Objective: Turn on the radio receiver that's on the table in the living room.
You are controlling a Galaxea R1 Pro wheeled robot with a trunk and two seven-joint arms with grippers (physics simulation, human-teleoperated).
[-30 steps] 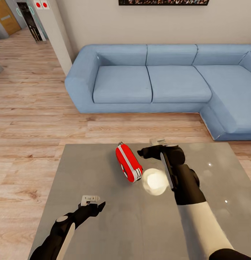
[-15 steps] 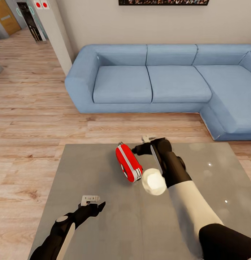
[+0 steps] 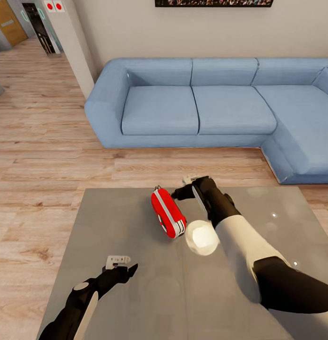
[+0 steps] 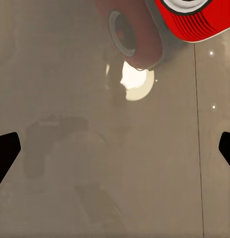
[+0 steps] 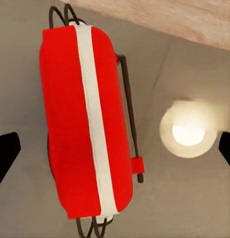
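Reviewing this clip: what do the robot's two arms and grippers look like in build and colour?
Both arms are built of glossy black segments with white sections. The right arm has a broad white forearm sleeve between black parts and a thin white stripe along its wrist. The left arm is black with a white panel and a small grey disc. Each gripper, left and right, carries a small pale grey block above short black fingers.

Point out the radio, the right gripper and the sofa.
radio [image 3: 166,213]: head view, on its white-grey edge band.
right gripper [image 3: 179,192]: head view, at the fingertips beside the radio's far end.
sofa [image 3: 160,109]: head view, on the left seat cushion.
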